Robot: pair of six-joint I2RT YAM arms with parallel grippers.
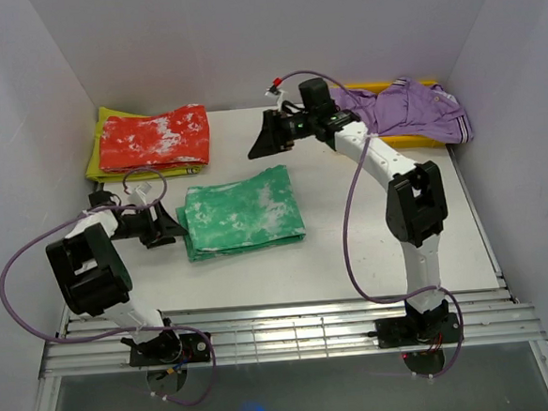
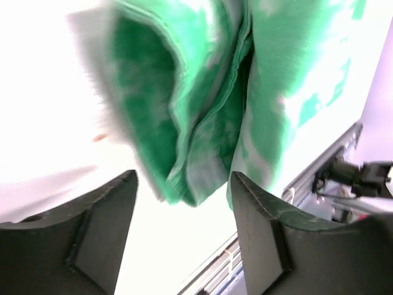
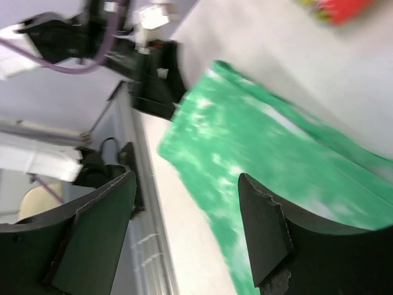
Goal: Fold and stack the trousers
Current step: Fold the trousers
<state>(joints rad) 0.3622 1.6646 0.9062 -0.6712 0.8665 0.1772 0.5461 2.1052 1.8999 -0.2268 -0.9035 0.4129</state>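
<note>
Trousers (image 3: 258,160) blurred, one end cut off, right wrist view

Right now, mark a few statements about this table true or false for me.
1. The green trousers lie folded on the table. True.
2. The left fingers are clamped on the trousers. False: they stand open at the fold's left edge.
3. The red-and-white garment lies at the far left. True.
4. The purple garment is stacked on the trousers. False: it lies rumpled at the far right, apart from them.
5. The right fingers hold cloth. False: they are open and empty, above the table.
</note>
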